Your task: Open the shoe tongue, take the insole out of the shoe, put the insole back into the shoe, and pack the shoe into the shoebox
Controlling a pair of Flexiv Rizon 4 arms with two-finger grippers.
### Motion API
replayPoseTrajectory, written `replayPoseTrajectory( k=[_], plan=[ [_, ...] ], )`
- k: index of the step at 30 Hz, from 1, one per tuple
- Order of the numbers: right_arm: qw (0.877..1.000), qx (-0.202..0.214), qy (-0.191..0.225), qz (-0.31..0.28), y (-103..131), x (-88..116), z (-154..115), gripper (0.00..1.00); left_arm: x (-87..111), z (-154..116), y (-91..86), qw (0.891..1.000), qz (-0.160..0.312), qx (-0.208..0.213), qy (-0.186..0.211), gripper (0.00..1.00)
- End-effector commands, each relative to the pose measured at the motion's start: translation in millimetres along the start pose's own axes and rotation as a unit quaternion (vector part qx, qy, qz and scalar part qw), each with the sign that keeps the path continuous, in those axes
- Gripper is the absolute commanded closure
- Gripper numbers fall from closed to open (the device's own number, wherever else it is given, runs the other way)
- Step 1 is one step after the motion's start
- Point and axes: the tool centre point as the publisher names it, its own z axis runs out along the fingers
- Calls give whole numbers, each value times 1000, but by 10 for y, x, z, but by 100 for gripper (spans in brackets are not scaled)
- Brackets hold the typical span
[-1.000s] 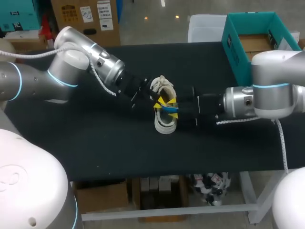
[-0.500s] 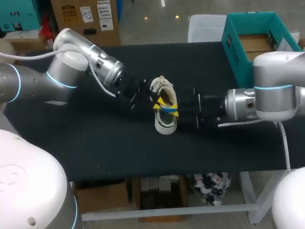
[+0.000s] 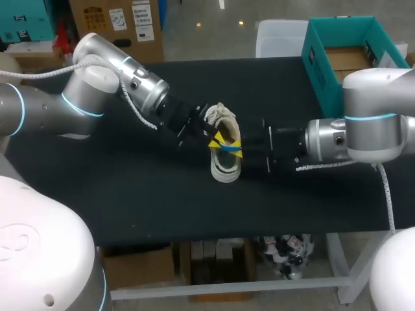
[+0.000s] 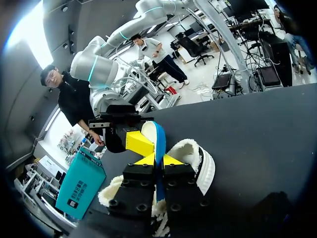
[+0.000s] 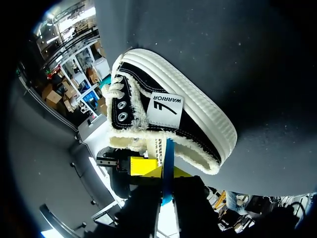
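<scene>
A black shoe (image 3: 224,162) with white sole and fleece lining stands upright mid-table, and also shows ahead of the right gripper (image 5: 166,171) as the shoe (image 5: 163,116). A blue insole (image 3: 227,148) stands edge-on above the shoe's opening. My left gripper (image 3: 216,137) is shut on the insole (image 4: 158,148), whose thin edge is pinched between the yellow tips of the left gripper (image 4: 159,159). My right gripper (image 3: 235,149) meets it from the other side and is shut on the same insole (image 5: 168,163).
The teal shoebox (image 3: 337,58) stands open at the table's back right corner, also visible as the shoebox (image 4: 79,186) in the left wrist view. Black tabletop (image 3: 130,188) stretches in front of and to the left of the shoe.
The right gripper's fingers have closed onto the blue insole. The left gripper has kept its hold and shifted only slightly. The shoe stays in place.
</scene>
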Motion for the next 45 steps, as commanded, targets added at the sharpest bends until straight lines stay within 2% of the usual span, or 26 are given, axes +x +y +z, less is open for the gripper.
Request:
replayPoseTrajectory(
  k=[1,11,18,19,21,22,25,27,28,31,34,39,41,45],
  plan=[
    [1000,0,-3,1,11,-8,32,100,-17,25,34,1000,-3,-2,2,100],
    [1000,7,-21,16,179,-2,197,100,26,-9,235,1000,-22,-15,2,100],
    [999,-1,-24,22,171,-2,175,100,41,-11,265,1000,-26,-12,2,100],
    [999,-3,-24,21,148,0,153,93,41,-11,264,1000,-26,-12,2,100],
    [1000,-11,-21,18,104,4,113,56,41,-11,263,1000,-25,-10,1,100],
    [1000,-15,-20,16,82,6,93,53,41,-10,263,1000,-25,-10,1,100],
    [1000,-24,-15,9,8,9,25,56,40,-6,261,1000,-25,-9,1,100],
    [1000,-26,-14,7,-24,8,-5,72,38,1,259,1000,-25,-8,1,100],
    [999,-28,-15,6,-32,6,-11,76,37,5,257,1000,-24,-8,1,100],
    [999,-31,-16,6,-52,1,-27,74,36,7,255,1000,-24,-10,1,100],
    [999,-34,-19,6,-68,0,-28,77,36,6,253,1000,-25,-11,-1,100],
    [999,-36,-22,4,-96,8,-25,67,36,4,248,1000,-25,-13,-2,100],
    [999,-37,-26,4,-98,13,-19,70,36,3,247,1000,-25,-12,-2,100],
    [999,-37,-30,9,-66,20,6,70,40,0,242,1000,-25,-12,-4,100]
  ],
)
